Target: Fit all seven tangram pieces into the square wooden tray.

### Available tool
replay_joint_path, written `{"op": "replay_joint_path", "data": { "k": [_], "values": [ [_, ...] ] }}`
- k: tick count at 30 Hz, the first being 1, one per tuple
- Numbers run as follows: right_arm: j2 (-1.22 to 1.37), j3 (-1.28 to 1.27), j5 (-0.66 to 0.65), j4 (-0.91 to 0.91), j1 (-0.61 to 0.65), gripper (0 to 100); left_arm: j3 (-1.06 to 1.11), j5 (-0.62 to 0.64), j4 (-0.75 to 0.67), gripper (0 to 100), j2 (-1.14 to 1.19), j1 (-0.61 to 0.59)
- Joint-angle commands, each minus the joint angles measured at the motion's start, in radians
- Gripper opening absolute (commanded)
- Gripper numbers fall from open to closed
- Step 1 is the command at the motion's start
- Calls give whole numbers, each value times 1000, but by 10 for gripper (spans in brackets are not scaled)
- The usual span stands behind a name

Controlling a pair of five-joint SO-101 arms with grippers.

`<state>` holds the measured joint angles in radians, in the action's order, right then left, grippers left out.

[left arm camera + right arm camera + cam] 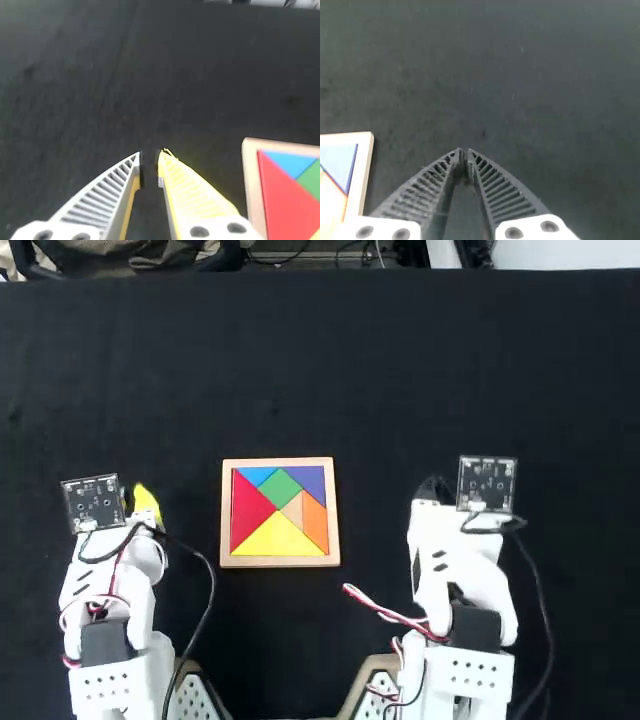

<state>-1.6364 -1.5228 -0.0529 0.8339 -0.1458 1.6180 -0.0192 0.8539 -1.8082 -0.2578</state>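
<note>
Left jaws read closed: the white finger [107, 192] and the yellow finger [192, 192] met almost tip to tip with a bare sliver between them. They gripped nothing and hung over the black desk [320, 370]. Right jaws closed too, the dark ribbed fingers [427, 185] pressed together at the tips with nothing between them, also over bare desk.

The square wooden tray [226, 540] lay flat about midway between the desk's left and right edges, nearer the near edge than the far one. I logged it between the two arms and apart from both. The left arm [110, 575] stood toward the near left corner of the desk, the right arm [460, 570] toward the near right corner.

All seven pieces sat inside the tray, edge to edge, filling the square:
- red triangle [248, 512] against the left rim
- yellow triangle [280, 538] along the near rim
- light blue triangle [255, 476] in the far left corner
- green square [283, 487] at the middle of the far rim
- dark blue piece [312, 481] in the far right corner
- orange piece [316, 522] down the right rim
- tan triangle [293, 510] in the centre, touching the green, orange and yellow

Through each wrist view I caught one corner of the tray rim beside the closed jaws, not touching them.

A red-and-white cable [380, 610] looped over the desk from the right arm's base toward the tray's near right corner. A black cable [205, 590] trailed down from the left arm.
</note>
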Motion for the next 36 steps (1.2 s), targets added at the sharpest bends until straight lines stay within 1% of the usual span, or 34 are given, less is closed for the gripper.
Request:
{"op": "replay_joint_path", "data": {
  "k": [1,4,7,9,11,14,17,20,22,36],
  "values": [
    [-134,-54,8,26,-20,11,-5,-11,89,76,-8,-8],
    [-257,-90,8,112,-11,12,-16,-3,141,76,-9,-7],
    [-228,-61,8,195,43,12,8,-9,152,75,-9,-8],
    [-225,-73,2,258,100,12,71,-9,144,73,-9,-8],
    [-239,-96,0,324,132,12,81,-9,166,73,-2,-16],
    [-245,-117,-2,377,143,12,81,-9,238,74,-8,-7],
    [-245,-165,-2,390,143,12,81,-8,305,75,-8,15],
    [-246,-162,-2,473,144,12,81,-3,430,73,-9,13],
    [-245,-162,-2,465,138,11,81,-9,410,73,-2,21],
    [-245,-162,-2,465,138,11,81,-3,417,73,-8,18]
  ]
}}
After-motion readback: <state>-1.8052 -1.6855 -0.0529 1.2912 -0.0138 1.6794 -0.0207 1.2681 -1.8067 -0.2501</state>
